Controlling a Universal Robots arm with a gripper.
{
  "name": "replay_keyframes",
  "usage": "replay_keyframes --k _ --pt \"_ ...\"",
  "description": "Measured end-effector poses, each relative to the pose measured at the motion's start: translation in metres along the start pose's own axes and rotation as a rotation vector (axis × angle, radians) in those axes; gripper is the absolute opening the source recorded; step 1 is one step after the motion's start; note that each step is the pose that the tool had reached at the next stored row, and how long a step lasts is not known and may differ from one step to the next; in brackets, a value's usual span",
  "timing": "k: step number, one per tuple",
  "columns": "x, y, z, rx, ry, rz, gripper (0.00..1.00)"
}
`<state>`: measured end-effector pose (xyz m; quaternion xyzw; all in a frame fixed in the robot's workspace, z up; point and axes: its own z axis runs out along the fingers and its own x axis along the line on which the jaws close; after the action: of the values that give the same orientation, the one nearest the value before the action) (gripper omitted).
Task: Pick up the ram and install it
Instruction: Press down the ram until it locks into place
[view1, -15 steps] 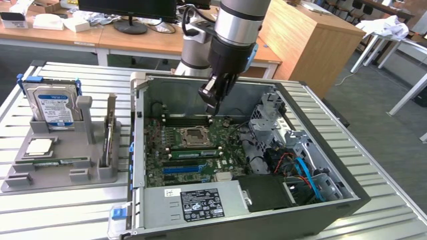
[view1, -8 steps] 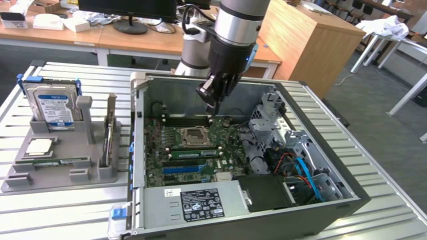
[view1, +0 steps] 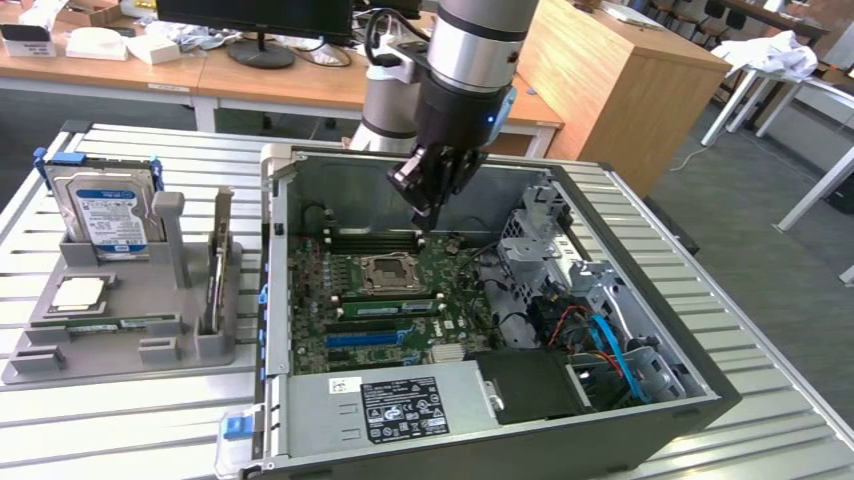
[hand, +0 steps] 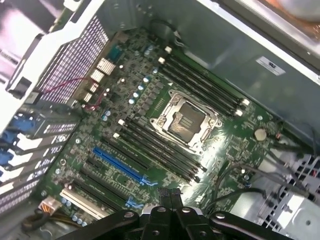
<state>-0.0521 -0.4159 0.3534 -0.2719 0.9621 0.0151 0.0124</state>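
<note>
In the exterior view, our hand (view1: 424, 205) hangs closed and empty over the open computer case (view1: 641, 400), well above the motherboard (view1: 387, 310). What we take for the ram (view1: 218, 262) lies lengthwise in a low slot of the grey holder (view1: 120, 345) on the bench (view1: 94, 420), in front of the hard drive (view1: 107, 210). We judge it light, stiff and fragile, best pinched by its long edges. In the wrist view, the closed fingertips (hand: 169, 194) hover over empty memory slots (hand: 160, 150) beside the processor socket (hand: 186, 120).

Motherboard (view1: 387, 290) in case (view1: 694, 390) on table (view1: 120, 420)
</note>
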Motion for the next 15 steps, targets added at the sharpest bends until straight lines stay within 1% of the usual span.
replay_keyframes --k 15 --pt "0.0023 0.0014 0.0004 0.0064 -0.0044 0.199 0.1"
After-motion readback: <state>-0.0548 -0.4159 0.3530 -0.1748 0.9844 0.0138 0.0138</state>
